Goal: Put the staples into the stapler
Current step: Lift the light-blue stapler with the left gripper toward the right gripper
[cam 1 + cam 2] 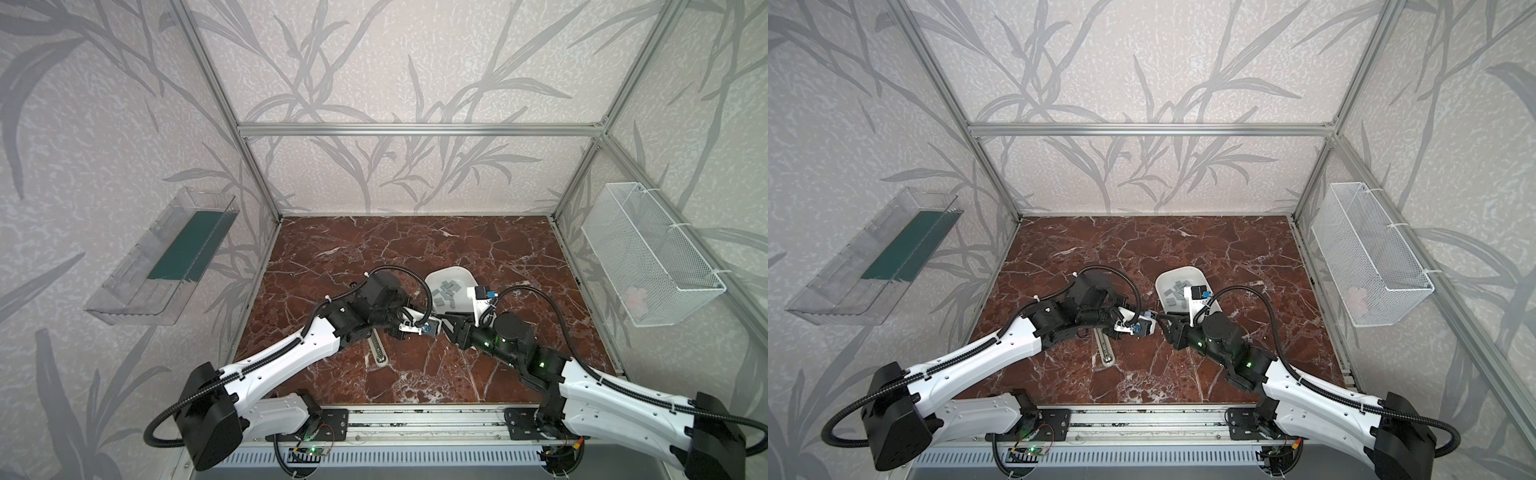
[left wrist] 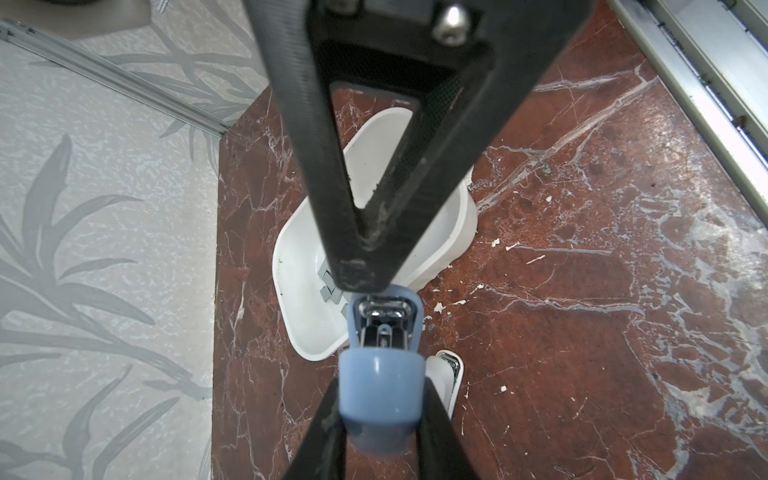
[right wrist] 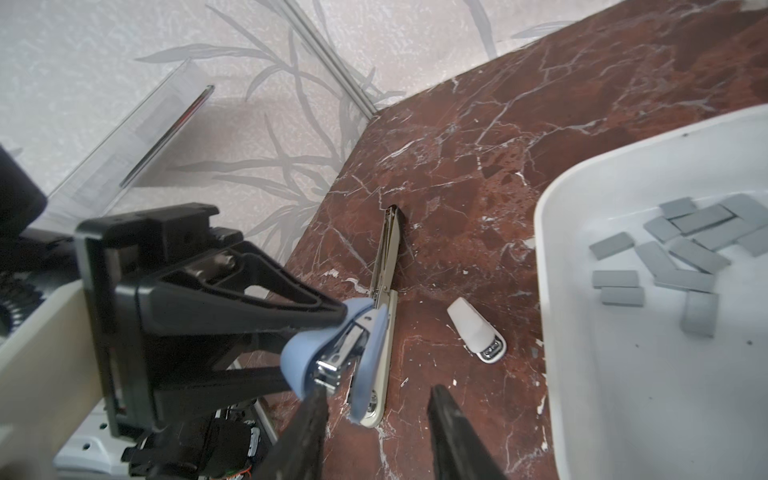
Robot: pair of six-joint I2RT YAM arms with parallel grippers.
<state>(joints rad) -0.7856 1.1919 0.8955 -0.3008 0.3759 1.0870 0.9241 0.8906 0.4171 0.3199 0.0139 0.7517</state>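
Observation:
A small blue stapler (image 3: 332, 349) hangs above the marble table with my left gripper (image 2: 380, 415) shut on its rounded end. Its metal magazine (image 2: 382, 311) points at the white tray (image 3: 552, 232). My right gripper (image 3: 376, 399) stands open right in front of the stapler. One of its fingers (image 3: 313, 405) touches the stapler's metal tip, and the other is apart from it. The staples (image 3: 681, 249) are several flat grey strips lying loose in the tray, also seen as staples (image 1: 446, 293) in both top views. My right gripper's jaws show in the top views.
A long beige stapler (image 1: 378, 351) lies opened flat on the table under the left arm. A small white stapler (image 3: 478, 332) lies between it and the tray. A clear shelf (image 1: 166, 257) hangs on the left wall, a wire basket (image 1: 648, 253) on the right.

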